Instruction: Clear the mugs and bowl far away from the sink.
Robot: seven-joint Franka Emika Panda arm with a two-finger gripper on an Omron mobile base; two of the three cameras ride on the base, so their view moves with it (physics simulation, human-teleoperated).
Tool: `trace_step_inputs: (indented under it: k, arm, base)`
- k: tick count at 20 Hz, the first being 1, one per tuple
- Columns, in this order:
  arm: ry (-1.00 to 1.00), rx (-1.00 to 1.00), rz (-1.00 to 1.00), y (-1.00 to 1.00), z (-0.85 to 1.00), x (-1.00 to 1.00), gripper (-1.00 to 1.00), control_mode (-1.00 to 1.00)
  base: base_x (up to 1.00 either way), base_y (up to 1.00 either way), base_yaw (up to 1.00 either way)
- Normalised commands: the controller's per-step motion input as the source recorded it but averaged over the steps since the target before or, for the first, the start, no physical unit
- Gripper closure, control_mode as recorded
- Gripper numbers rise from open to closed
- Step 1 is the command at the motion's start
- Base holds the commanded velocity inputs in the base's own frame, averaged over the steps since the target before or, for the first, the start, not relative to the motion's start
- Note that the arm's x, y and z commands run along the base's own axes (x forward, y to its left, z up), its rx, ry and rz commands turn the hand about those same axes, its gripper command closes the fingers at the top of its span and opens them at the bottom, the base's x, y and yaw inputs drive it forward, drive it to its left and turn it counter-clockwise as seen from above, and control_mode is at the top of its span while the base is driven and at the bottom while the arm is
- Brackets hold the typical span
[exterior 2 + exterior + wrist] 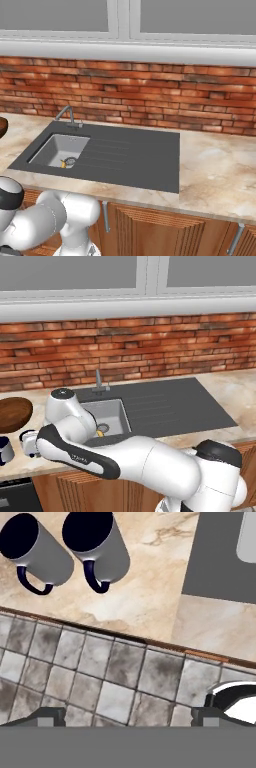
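Note:
Two mugs stand side by side on the marble counter, one [37,549] left of the other [97,544]. Each has grey sides, a dark blue inside and a dark blue handle. My gripper [127,717] hangs open above the counter's front edge, nearer me than the mugs, with nothing between its fingers. In the left base view a mug [4,450] shows at the far left edge. The brown bowl [12,413] sits behind it on the counter, left of the sink [107,416]. The sink [57,147] and a sliver of the bowl [2,126] show in the right base view.
A grey faucet [99,381] stands behind the basin, and a small yellow item [101,431] lies in it. The ridged drainboard [170,406] runs right of the basin. A brick wall backs the counter. Grey floor tiles [100,677] lie below the counter edge.

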Motion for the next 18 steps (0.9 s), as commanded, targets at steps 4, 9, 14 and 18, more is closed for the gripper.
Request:
trace_step_inputs:
  k: [4, 9, 14, 18]
  arm:
    - [0.01, 0.00, 0.03, 0.14, -0.06, 0.09, -1.00, -1.00]
    - [0.00, -0.01, 0.03, 0.04, -0.02, 0.20, -1.00, -1.00]
    - [0.00, -0.02, 0.03, 0.01, 0.00, 0.24, -1.00, -1.00]
    - [0.00, -0.07, 0.00, 0.16, 0.00, 0.22, -1.00, -1.00]
  base:
    - [0.00, 0.00, 0.00]
    - [0.00, 0.00, 0.00]
    - [0.00, 0.00, 0.00]
    - [0.00, 0.00, 0.00]
